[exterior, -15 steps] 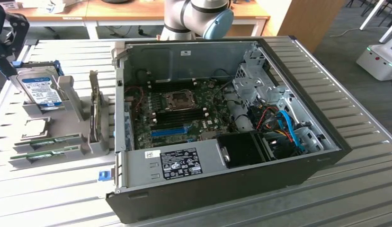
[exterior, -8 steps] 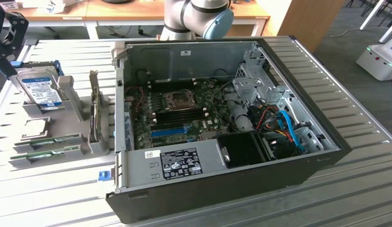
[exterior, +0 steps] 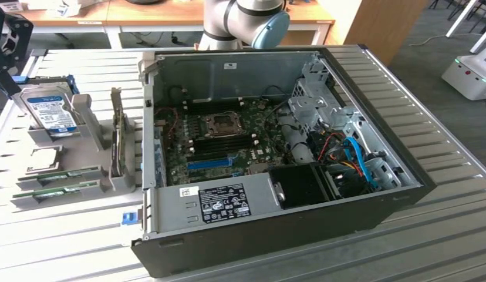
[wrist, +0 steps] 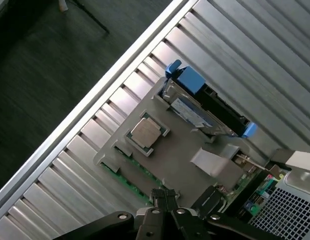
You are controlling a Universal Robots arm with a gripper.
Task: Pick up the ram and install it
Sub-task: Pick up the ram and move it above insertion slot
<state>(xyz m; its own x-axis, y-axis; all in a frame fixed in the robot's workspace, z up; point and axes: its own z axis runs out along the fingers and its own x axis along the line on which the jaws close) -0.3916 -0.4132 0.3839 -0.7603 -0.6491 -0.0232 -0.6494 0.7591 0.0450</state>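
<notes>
Two green ram sticks (exterior: 59, 174) (exterior: 55, 191) lie on edge in slots at the near end of a grey holder (exterior: 94, 126), at the exterior view's left beside the open computer case (exterior: 368, 220). In the wrist view one ram stick (wrist: 125, 181) shows as a thin green strip along the holder's edge. My gripper (wrist: 165, 196) hangs above that end of the holder, its black fingertips (wrist: 159, 196) pressed together, shut with nothing between them. In the exterior view the gripper (exterior: 6, 61) is a dark shape at the far left edge, above the holder. Black memory slots (exterior: 227, 140) lie on the motherboard inside the case.
The holder also carries a silver hard drive (exterior: 49, 111) in a blue caddy (wrist: 192, 80), a square processor chip (wrist: 146, 132) and an upright card (exterior: 118, 138). The ribbed metal table (exterior: 431, 94) ends close beyond the holder, with dark floor (wrist: 44, 75) past its edge.
</notes>
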